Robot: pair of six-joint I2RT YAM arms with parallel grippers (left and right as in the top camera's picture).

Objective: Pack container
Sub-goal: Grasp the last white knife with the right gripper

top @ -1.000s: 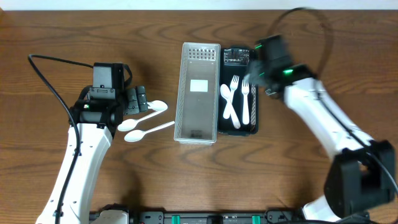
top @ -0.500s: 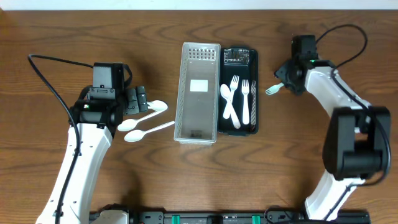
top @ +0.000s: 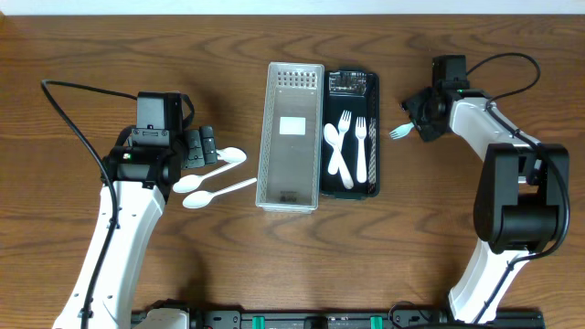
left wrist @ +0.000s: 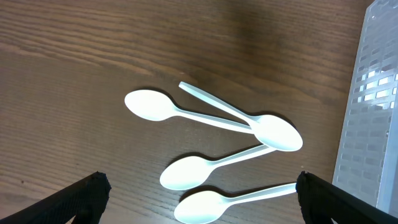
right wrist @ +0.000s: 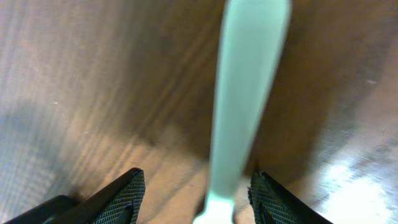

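Observation:
Several white plastic spoons [top: 224, 159] lie on the table left of a long white perforated container [top: 292, 169]. My left gripper [top: 199, 146] hovers over them, open and empty; in the left wrist view the spoons [left wrist: 186, 172] lie between and ahead of its fingers [left wrist: 81, 198], with the container wall [left wrist: 373, 112] at the right. A black tray [top: 350, 82] right of the container holds two forks [top: 360, 137] and a spoon [top: 333, 137]. A white fork [top: 400, 132] lies on the table right of the tray. My right gripper [top: 419, 121] is low over it, open, its fingers [right wrist: 124, 198] on either side of the fork's handle [right wrist: 249, 93].
The left arm's cable [top: 64, 100] loops over the table's left side. The right arm's cable [top: 512, 68] arcs at the back right. The table's far edge runs along the top of the overhead view.
My right arm swung from above the black tray out to the right and came down over the fork on the table. The left arm and spoons have not moved.

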